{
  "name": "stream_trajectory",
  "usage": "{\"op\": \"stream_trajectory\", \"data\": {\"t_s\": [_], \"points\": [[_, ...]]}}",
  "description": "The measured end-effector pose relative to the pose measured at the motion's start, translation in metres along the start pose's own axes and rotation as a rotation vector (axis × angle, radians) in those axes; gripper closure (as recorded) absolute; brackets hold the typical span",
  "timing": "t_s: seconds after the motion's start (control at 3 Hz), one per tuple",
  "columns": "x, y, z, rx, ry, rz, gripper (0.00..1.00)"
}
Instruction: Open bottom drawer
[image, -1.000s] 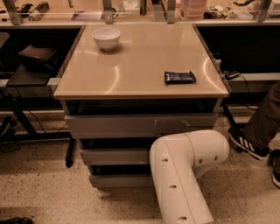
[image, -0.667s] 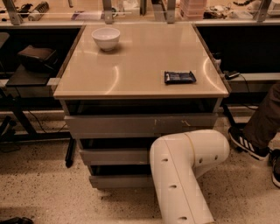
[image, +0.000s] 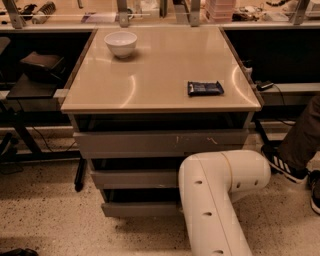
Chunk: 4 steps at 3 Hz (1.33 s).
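The cabinet has three grey handle-less drawers under a beige top (image: 160, 75). The bottom drawer (image: 137, 208) is the lowest, narrowest front, just above the floor; a dark gap shows above it. My white arm (image: 215, 195) rises from the lower right and its elbow covers the right part of the middle and bottom drawer fronts. My gripper is hidden behind that elbow, somewhere in front of the lower drawers, and does not show.
The middle front (image: 132, 178) and the wide scratched top front (image: 150, 143) sit above it. A white bowl (image: 120, 43) and a dark snack packet (image: 205, 88) lie on the top. A person's leg and shoe (image: 287, 160) stand at the right. Desks and cables line both sides.
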<state>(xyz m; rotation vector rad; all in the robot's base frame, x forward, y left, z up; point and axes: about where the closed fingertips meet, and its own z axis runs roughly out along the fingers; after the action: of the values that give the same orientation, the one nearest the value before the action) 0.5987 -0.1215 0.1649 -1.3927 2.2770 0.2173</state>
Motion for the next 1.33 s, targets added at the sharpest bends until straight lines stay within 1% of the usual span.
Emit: {"op": "stream_trajectory", "data": {"t_s": [0.33, 1.0, 1.33], "points": [[0.005, 0.009, -0.008, 0.005, -0.002, 0.018, 1.00], [0.011, 0.018, -0.019, 0.005, 0.004, 0.049, 1.00], [0.019, 0.026, -0.030, 0.004, -0.002, 0.071, 1.00]]}}
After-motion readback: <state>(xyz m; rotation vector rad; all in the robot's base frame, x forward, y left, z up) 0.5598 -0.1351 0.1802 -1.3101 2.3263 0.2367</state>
